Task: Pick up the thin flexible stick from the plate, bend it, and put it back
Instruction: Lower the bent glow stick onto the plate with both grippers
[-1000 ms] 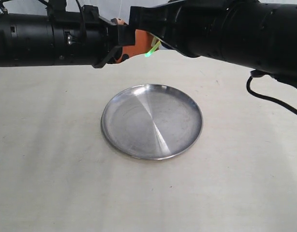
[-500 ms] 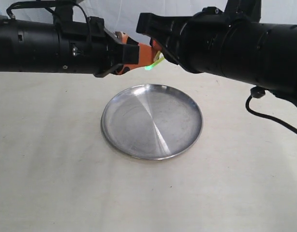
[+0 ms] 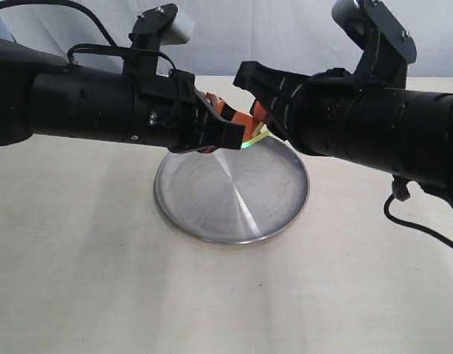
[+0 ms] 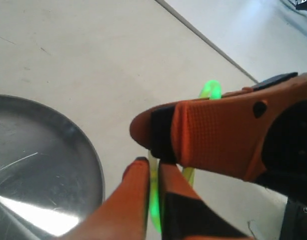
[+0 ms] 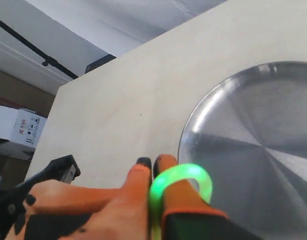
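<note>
- Toward the table's far edge, left gripper (image 4: pixel 153 181) and right gripper (image 5: pixel 152 172) had sunk some but were still high over the plate (image 3: pixel 212 214).
- Each pinched the thin flexible stick (image 5: pixel 183 171), now looped.
- Putting it back seemed near.

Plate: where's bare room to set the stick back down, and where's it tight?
The plate is bare inside, and its near half, bordered by the front rim, is open. It is crowded over the far rim, where the left gripper and right gripper meet, both pinching the thin flexible stick. The tabletop in front of the plate is bare too.
</note>
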Robot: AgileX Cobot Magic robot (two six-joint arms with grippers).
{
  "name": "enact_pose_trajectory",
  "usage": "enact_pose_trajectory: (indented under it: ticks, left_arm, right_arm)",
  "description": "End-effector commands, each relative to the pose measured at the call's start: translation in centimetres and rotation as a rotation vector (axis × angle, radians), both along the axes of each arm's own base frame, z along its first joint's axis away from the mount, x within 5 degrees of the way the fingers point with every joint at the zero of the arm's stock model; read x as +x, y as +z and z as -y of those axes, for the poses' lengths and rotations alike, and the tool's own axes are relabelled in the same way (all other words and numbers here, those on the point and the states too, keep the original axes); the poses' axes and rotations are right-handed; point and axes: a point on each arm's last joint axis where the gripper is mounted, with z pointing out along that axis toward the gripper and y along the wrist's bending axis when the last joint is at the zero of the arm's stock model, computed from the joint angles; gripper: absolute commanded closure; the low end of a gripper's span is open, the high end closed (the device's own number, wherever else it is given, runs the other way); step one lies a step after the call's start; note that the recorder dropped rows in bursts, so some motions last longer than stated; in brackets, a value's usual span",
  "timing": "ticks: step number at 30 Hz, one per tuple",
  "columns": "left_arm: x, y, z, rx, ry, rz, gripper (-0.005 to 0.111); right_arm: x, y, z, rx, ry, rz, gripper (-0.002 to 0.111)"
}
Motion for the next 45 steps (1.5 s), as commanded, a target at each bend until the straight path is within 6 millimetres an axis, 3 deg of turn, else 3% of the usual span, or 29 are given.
enact_pose_trajectory:
  ticks: [1,15,22,31,45]
  left_arm:
    - [-1.4,0.6,0.9,0.006,-0.071,0.039,0.107]
    - [-2.1,0.0,1.7,0.118,-0.074,0.138,0.107]
    - [-2.4,-1.1,1.7,0.177,-0.032,0.165,0.107]
    - [-2.8,-1.2,1.9,0.193,-0.072,0.186,0.107]
    - [-2.8,-2.1,1.7,0.275,0.004,0.249,0.107]
  right_arm:
    - [0.3,-1.2,1.3,0.015,-0.149,-0.053,0.109]
    - [0.3,-1.3,1.6,0.237,-0.306,-0.147,0.109]
    - [-0.3,-3.0,2.2,0.301,-0.385,-0.224,0.109]
    - [-0.6,-3.5,2.3,0.327,-0.41,-0.252,0.109]
    - [-1.9,-6.1,3.1,0.431,-0.519,-0.378,0.109]
